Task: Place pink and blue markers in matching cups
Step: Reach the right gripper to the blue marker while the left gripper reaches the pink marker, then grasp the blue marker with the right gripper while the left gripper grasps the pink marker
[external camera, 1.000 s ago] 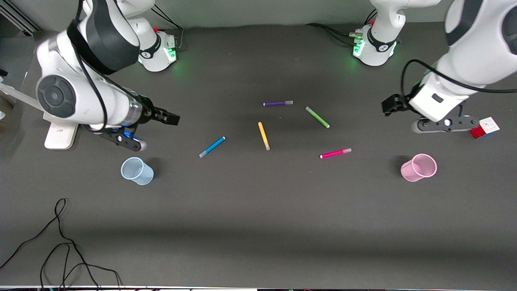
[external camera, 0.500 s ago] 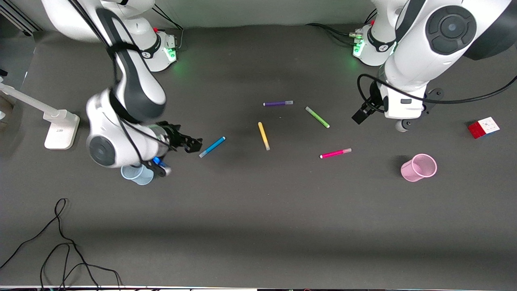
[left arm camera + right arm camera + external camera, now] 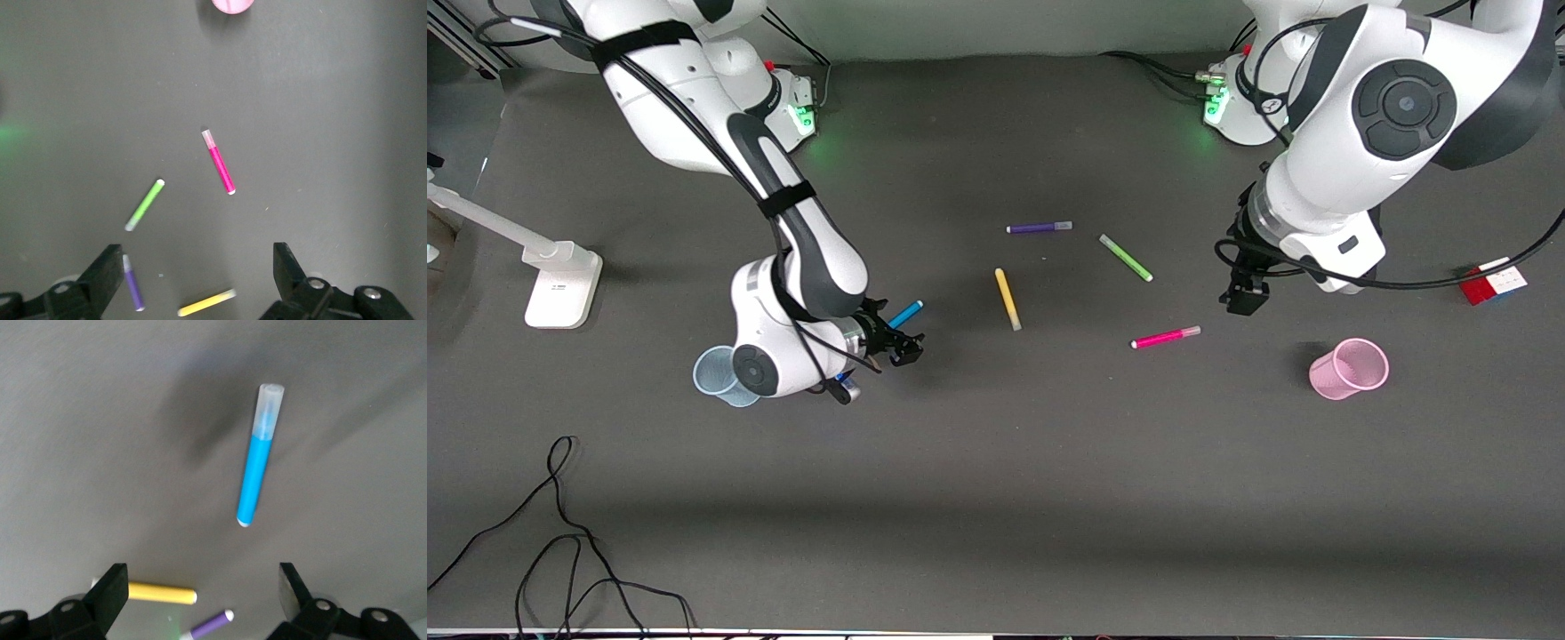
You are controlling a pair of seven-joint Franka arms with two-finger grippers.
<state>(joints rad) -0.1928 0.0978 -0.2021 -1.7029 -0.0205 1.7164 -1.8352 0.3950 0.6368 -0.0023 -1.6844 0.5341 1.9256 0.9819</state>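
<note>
The right gripper point(image 3: 200, 590) is hanging over the dark worktop point(image 3: 100, 440) with its jaws standing wide apart, nothing lying between them. The blue marker point(image 3: 257, 463) is lying flat on the worktop ahead of the jaws, its greyish cap pointing away from the gripper and its body showing clear of both fingers. A yellow marker point(image 3: 160, 593) and the tip of a purple marker point(image 3: 212, 624) are showing between the fingers, lying on the worktop.

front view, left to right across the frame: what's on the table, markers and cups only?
blue cup → blue marker → yellow marker → purple marker → green marker → pink marker → pink cup
</note>
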